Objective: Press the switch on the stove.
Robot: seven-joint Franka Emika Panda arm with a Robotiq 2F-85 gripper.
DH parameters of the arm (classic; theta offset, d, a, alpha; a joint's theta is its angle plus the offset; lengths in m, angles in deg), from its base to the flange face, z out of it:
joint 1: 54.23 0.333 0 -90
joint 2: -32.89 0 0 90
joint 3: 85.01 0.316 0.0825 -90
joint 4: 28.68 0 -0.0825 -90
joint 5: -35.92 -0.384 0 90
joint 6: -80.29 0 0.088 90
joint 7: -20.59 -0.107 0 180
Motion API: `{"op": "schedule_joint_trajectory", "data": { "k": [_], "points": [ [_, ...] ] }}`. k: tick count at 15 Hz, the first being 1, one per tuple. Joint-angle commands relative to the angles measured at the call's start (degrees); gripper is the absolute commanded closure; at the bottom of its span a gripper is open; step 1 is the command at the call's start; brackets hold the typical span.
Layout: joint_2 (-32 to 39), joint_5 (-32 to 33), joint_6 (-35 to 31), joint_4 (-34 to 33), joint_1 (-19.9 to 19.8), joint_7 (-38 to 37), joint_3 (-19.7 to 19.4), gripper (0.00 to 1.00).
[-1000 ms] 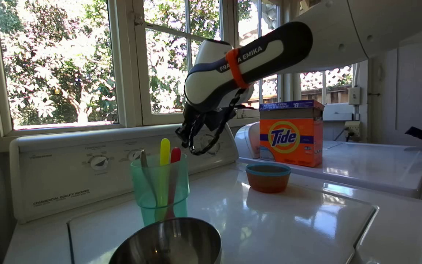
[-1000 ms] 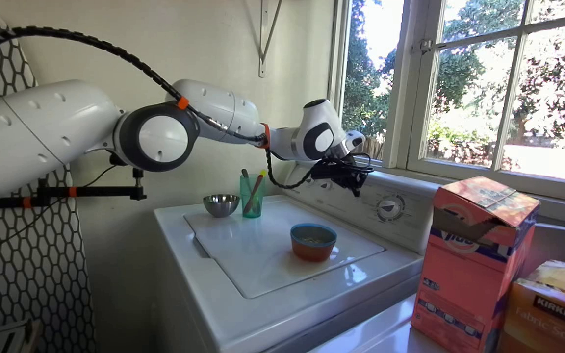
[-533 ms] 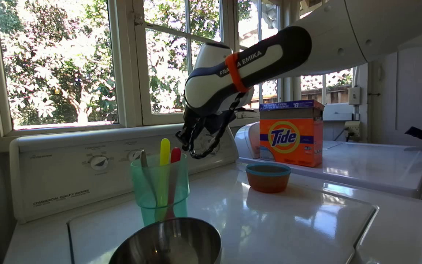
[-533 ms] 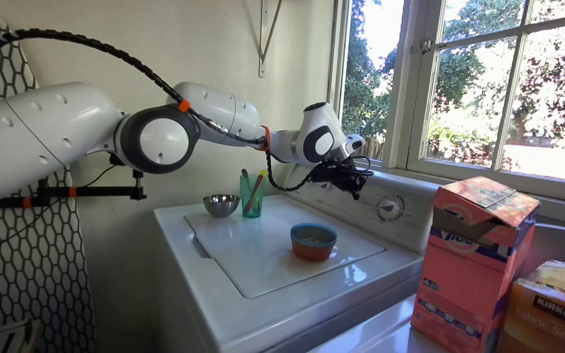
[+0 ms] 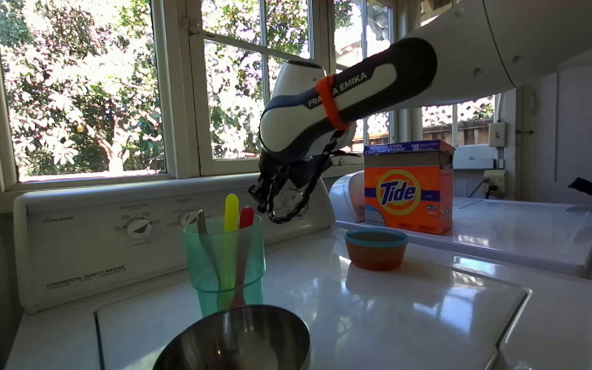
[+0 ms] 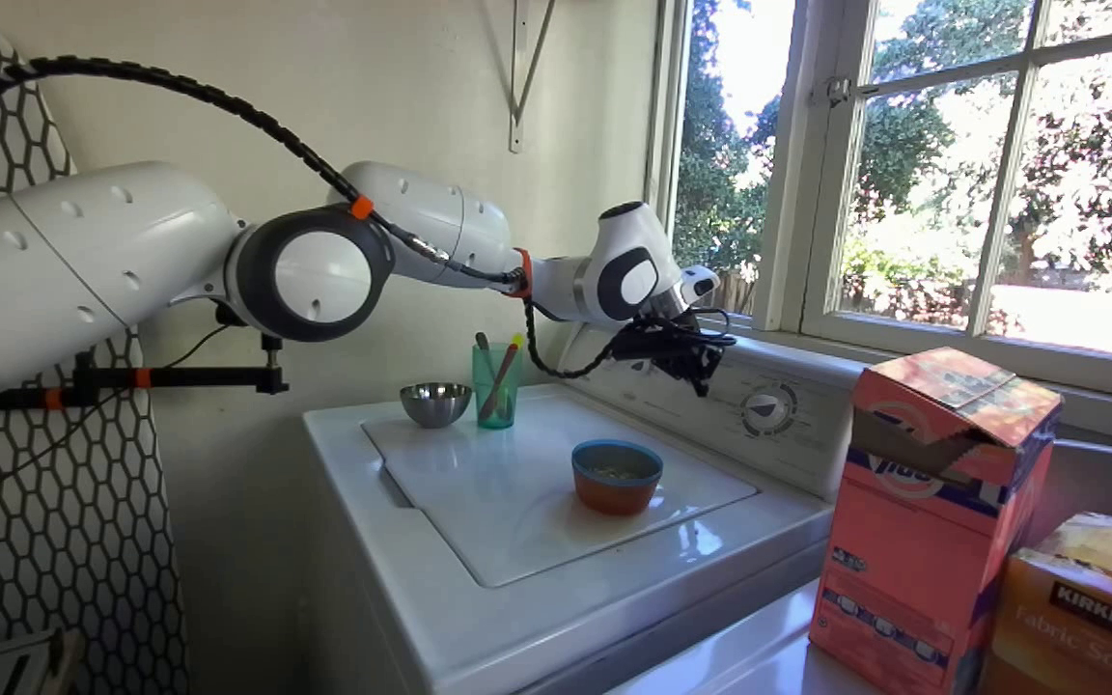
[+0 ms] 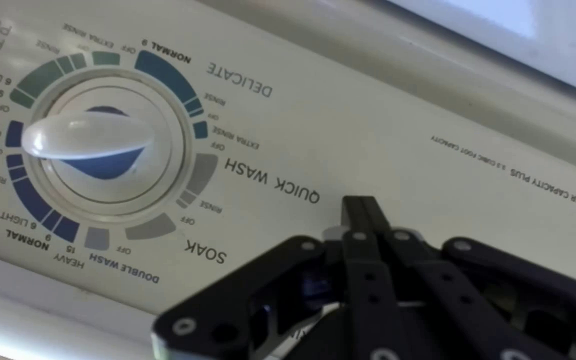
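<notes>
The washing machine (image 6: 479, 483) is the wide white appliance with a glossy top; its raised back panel with round knobs also fills the wrist view (image 7: 393, 130). The large knob (image 7: 113, 185) has a white grip over a blue pointer, and it shows in an exterior view (image 6: 765, 412). Two smaller knobs (image 5: 139, 228) (image 5: 189, 218) are farther along the panel. My gripper (image 7: 360, 199) has its fingertips together with nothing between them. It points down at the panel beside the "QUICK WASH" print, to one side of the large knob. Whether the tips touch the panel, I cannot tell.
On the washing machine top stand an orange bowl with a blue rim (image 6: 617, 483), a green cup with spoons (image 5: 224, 293) and a metal bowl (image 5: 244, 334). A Tide box (image 5: 409, 192) stands on the second white appliance (image 5: 522, 218), beside a Kirkland box (image 6: 1087, 608). Windows rise behind the panel.
The arm and gripper have come down slightly toward the panel over the last second, with very little motion in the last half second. The knobs and objects look unmoved.
</notes>
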Motion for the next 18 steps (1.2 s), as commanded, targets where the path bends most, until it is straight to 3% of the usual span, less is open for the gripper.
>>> {"op": "schedule_joint_trajectory", "data": {
  "k": [1,3,9,18],
  "points": [
    [1.78,0.4,3.58,-2.07,0.15,-1.08,-0.89,1.0],
    [0.13,-0.26,4.89,-0.81,0.16,0.65,0.22,1.0],
    [-5.87,-6.68,7.67,2.27,-2.98,11.79,10.4,1.0],
    [-15.46,-0.99,28.2,5.89,-0.35,5.6,4.82,1.0]
  ]
}}
